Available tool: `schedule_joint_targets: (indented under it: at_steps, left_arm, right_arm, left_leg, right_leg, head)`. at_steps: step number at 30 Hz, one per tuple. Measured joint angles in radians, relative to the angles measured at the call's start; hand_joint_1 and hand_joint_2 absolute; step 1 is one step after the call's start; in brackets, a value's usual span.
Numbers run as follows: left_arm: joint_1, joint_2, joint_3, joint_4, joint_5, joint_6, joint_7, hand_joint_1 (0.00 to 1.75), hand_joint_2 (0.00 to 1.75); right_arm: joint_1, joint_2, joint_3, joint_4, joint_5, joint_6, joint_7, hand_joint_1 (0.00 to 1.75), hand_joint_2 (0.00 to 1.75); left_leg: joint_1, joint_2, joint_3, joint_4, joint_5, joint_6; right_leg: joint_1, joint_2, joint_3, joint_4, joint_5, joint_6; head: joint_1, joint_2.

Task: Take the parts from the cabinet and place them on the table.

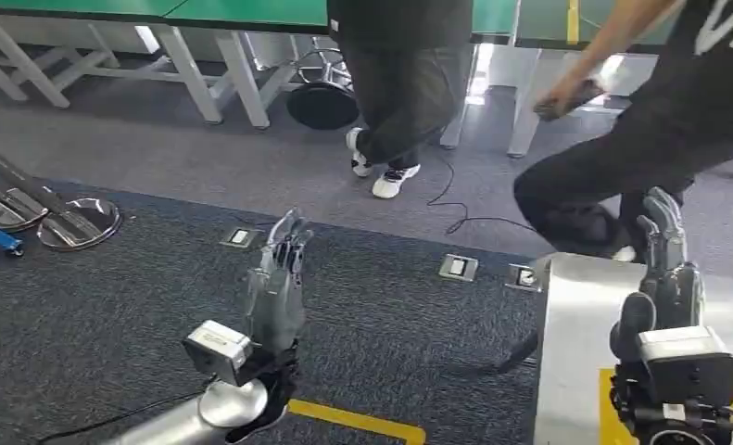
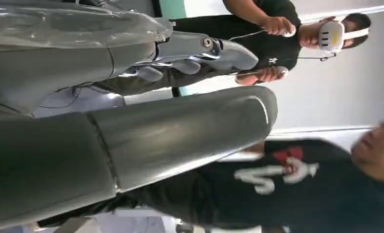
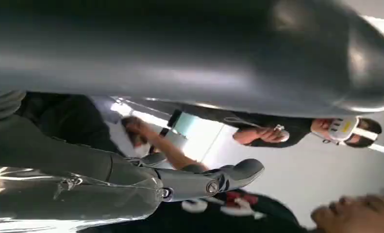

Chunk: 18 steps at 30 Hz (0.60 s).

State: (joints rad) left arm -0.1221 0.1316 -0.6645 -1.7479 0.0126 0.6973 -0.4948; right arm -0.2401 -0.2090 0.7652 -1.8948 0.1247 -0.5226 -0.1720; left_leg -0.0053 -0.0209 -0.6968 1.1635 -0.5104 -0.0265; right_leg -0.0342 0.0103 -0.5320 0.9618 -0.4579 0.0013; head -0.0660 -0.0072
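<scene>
Parts and cabinet are nowhere I can see, so I judge nothing is fetched yet. My left hand [image 1: 274, 292] and right hand [image 1: 666, 269] are raised, fingers extended, holding nothing, the right over the metal table [image 1: 575, 371]

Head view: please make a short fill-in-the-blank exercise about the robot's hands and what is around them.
1. Both the left hand and the right hand hold ____.
2. The right hand is raised over the corner of a ____ coloured table.
3. The carpet under the left hand carries a strip of ____ tape.
4. The standing person beyond the hands wears ____ shoes.

Missing words: nothing; silver; yellow; white
</scene>
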Motion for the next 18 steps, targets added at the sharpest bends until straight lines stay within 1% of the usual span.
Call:
schedule_joint_targets:
  at_steps: [1,2,3,4,5,6,7,8,9,10,11,12,13,14,15,16,17,18]
  left_arm:
    - [0.002,0.000,0.000,0.000,-0.002,0.000,0.000,0.00,0.00]
    - [0.002,0.000,0.000,0.000,-0.002,0.000,0.000,0.00,0.00]
    - [0.002,0.000,0.000,0.000,-0.003,0.000,0.001,0.00,0.00]
    - [0.003,0.001,0.000,0.000,-0.003,0.001,0.002,0.00,0.00]
    - [0.004,0.002,0.000,0.000,-0.005,0.001,0.003,0.00,0.00]
    - [0.004,0.002,0.000,0.000,-0.006,0.001,0.003,0.00,0.00]
    - [0.003,0.001,0.000,0.000,-0.007,0.001,0.003,0.00,0.00]
    - [0.005,0.000,0.000,0.000,-0.008,0.001,0.003,0.00,0.00]
    - [0.005,-0.001,0.000,-0.002,-0.009,0.001,0.003,0.00,0.00]
    - [0.005,0.000,0.000,-0.002,-0.010,0.001,0.003,0.00,0.00]
    - [0.006,0.000,0.000,-0.002,-0.010,0.001,0.003,0.00,0.00]
    - [0.008,0.000,0.000,-0.005,-0.010,0.001,0.003,0.00,0.00]
    - [0.007,0.000,0.000,-0.008,-0.011,0.001,0.003,0.00,0.00]
    - [0.005,-0.002,0.000,-0.008,-0.011,0.001,0.003,0.00,0.00]
    - [0.006,-0.003,0.000,-0.008,-0.011,0.001,0.003,0.00,0.00]
    - [0.008,-0.003,0.000,-0.008,-0.011,0.001,0.003,0.00,0.00]
    - [0.010,-0.003,0.000,-0.008,-0.011,0.001,0.003,0.00,0.00]
    - [0.011,-0.003,0.000,-0.008,-0.011,0.001,0.004,0.00,0.00]
  right_arm:
    - [0.001,0.000,0.000,0.000,0.000,0.002,0.000,0.00,0.00]
    - [0.004,0.000,0.001,0.000,0.000,0.002,0.001,0.00,0.00]
    - [0.004,0.000,0.002,0.000,0.000,0.002,0.001,0.00,0.00]
    - [0.004,0.000,0.003,0.000,0.001,0.004,0.002,0.00,0.00]
    - [0.004,0.000,0.003,0.000,0.002,0.005,0.002,0.00,0.00]
    - [0.004,0.000,0.003,0.000,0.002,0.007,0.003,0.00,0.00]
    - [0.004,0.000,0.004,-0.001,0.003,0.009,0.003,0.00,0.00]
    - [0.004,0.000,0.003,-0.001,0.003,0.010,0.004,0.00,0.00]
    - [0.004,-0.001,0.003,-0.001,0.004,0.010,0.003,0.00,0.00]
    - [0.002,-0.001,0.003,-0.001,0.004,0.010,0.004,0.00,0.00]
    - [0.001,-0.001,0.003,-0.001,0.004,0.010,0.004,0.00,0.00]
    - [-0.002,-0.001,0.003,-0.001,0.004,0.010,0.004,0.00,0.00]
    - [-0.001,-0.001,0.003,-0.002,0.004,0.010,0.003,0.00,0.00]
    - [-0.002,-0.001,0.004,-0.004,0.004,0.009,0.002,0.00,0.00]
    - [-0.001,-0.003,0.003,-0.004,0.004,0.009,0.003,0.00,0.00]
    - [0.001,-0.003,0.004,-0.004,0.004,0.009,0.003,0.00,0.00]
    - [0.002,-0.004,0.004,-0.004,0.004,0.010,0.004,0.00,0.00]
    - [0.002,-0.003,0.004,-0.004,0.004,0.010,0.004,0.00,0.00]
  left_leg:
    - [0.003,0.004,-0.041,0.080,-0.027,-0.002]
    - [0.010,0.006,-0.066,0.123,-0.032,-0.005]
    - [0.018,0.007,-0.066,0.110,-0.010,-0.008]
    - [0.025,0.012,-0.040,0.050,0.028,-0.013]
    - [0.030,0.026,0.003,-0.039,0.069,-0.018]
    - [0.035,0.067,0.055,-0.136,0.106,-0.027]
    - [0.034,0.124,0.080,-0.191,0.106,-0.033]
    - [0.029,0.103,0.080,-0.188,0.110,-0.020]
    - [0.026,0.085,0.080,-0.185,0.104,-0.009]
    - [0.023,0.072,0.081,-0.183,0.101,-0.001]
    - [0.020,0.055,0.081,-0.185,0.101,0.007]
    - [0.026,0.042,0.087,-0.190,0.104,0.018]
    - [0.025,0.032,0.089,-0.190,0.103,0.025]
    - [0.024,0.021,0.090,-0.190,0.103,0.032]
    - [0.021,0.007,0.091,-0.190,0.101,0.036]
    - [0.018,-0.008,0.091,-0.190,0.100,0.039]
    - [0.014,-0.024,0.092,-0.189,0.099,0.041]
    - [0.011,-0.040,0.095,-0.189,0.098,0.042]
  right_leg:
    - [-0.002,-0.009,-0.001,0.000,-0.001,-0.001]
    - [-0.002,-0.020,0.000,0.000,-0.002,-0.002]
    - [-0.003,-0.031,0.001,0.000,-0.003,-0.001]
    - [-0.003,-0.044,0.003,0.000,-0.006,0.002]
    - [-0.003,-0.056,0.005,0.000,-0.009,0.007]
    - [-0.004,-0.068,0.009,0.003,-0.014,0.015]
    - [0.008,-0.078,0.010,0.009,-0.022,0.026]
    - [0.007,-0.089,0.014,0.010,-0.031,0.034]
    - [0.009,-0.101,0.024,0.004,-0.035,0.040]
    - [0.004,-0.114,0.035,0.000,-0.038,0.046]
    - [0.001,-0.130,0.044,-0.003,-0.041,0.053]
    - [-0.008,-0.110,0.043,0.001,-0.050,0.063]
    - [-0.010,-0.059,0.032,0.033,-0.077,0.060]
    - [-0.006,-0.033,0.002,0.103,-0.116,0.056]
    - [-0.001,-0.021,-0.042,0.192,-0.154,0.053]
    - [0.004,-0.016,-0.093,0.288,-0.187,0.051]
    - [0.007,-0.015,-0.129,0.344,-0.195,0.047]
    - [0.010,-0.014,-0.140,0.344,-0.174,0.041]
  head:
    - [-0.008,0.000]
    - [-0.017,0.000]
    - [-0.022,0.000]
    - [-0.025,0.000]
    - [-0.028,0.000]
    - [-0.031,0.000]
    - [-0.037,0.000]
    - [-0.036,0.000]
    - [-0.021,0.000]
    - [-0.013,0.000]
    - [-0.009,0.000]
    - [-0.006,0.000]
    - [-0.001,0.000]
    - [0.004,0.000]
    - [0.008,0.000]
    - [0.012,0.000]
    - [0.012,0.000]
    - [0.012,0.000]
